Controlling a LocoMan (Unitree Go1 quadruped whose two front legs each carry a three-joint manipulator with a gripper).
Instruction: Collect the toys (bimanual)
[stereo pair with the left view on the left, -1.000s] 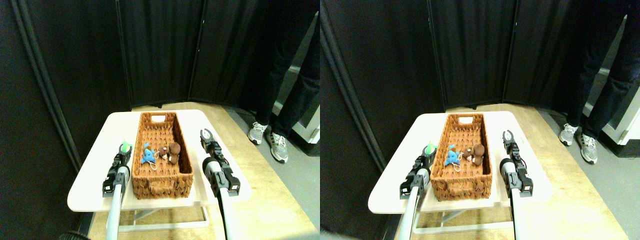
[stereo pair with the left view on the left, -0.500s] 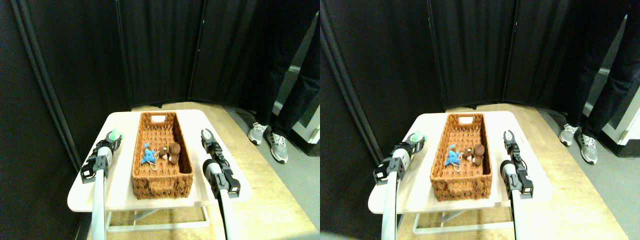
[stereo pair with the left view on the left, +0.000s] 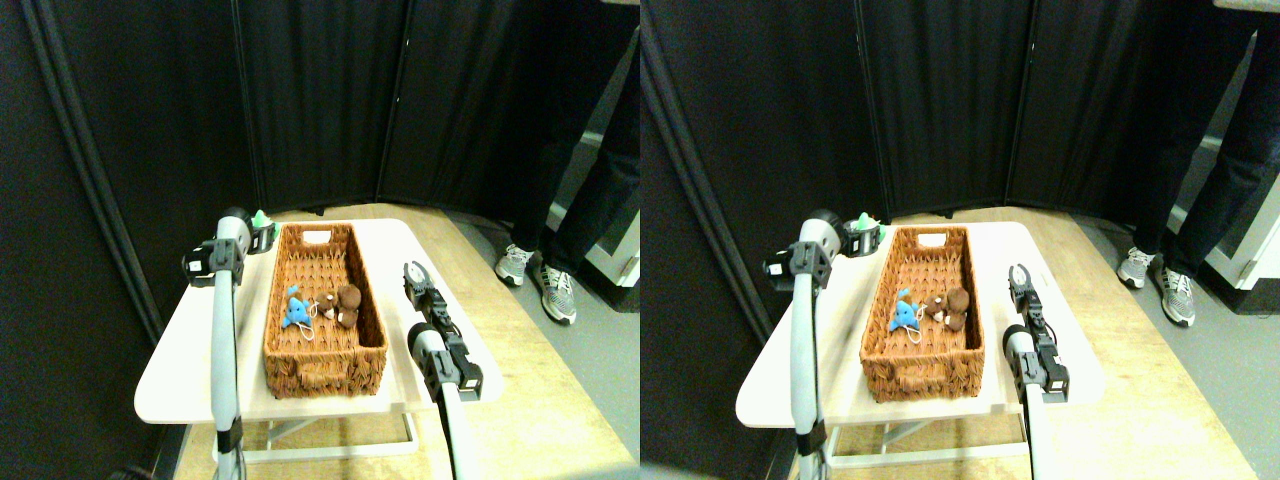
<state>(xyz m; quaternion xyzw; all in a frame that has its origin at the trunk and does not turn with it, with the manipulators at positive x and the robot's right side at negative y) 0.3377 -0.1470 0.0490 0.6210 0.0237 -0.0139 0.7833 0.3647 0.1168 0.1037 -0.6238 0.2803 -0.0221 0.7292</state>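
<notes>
my left claw (stereo pair with the left view on the left: 262, 233) grips a green toy (stereo pair with the left view on the left: 261, 217) by the wicker basket's (stereo pair with the left view on the left: 325, 372) far-left corner.
right claw (stereo pair with the left view on the left: 413, 276) spread wide, empty, near the surface's (stereo pair with the left view on the left: 180, 375) right edge; blue toy (stereo pair with the left view on the left: 296, 311) and brown toy (stereo pair with the left view on the left: 346, 303) inside.

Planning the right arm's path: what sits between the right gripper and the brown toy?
In the stereo pair view, only the basket's right wall separates the right gripper from the brown toy.

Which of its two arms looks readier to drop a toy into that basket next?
The left. Its gripper carries a green toy, raised beside the wicker basket. The right gripper shows no toy.
</notes>
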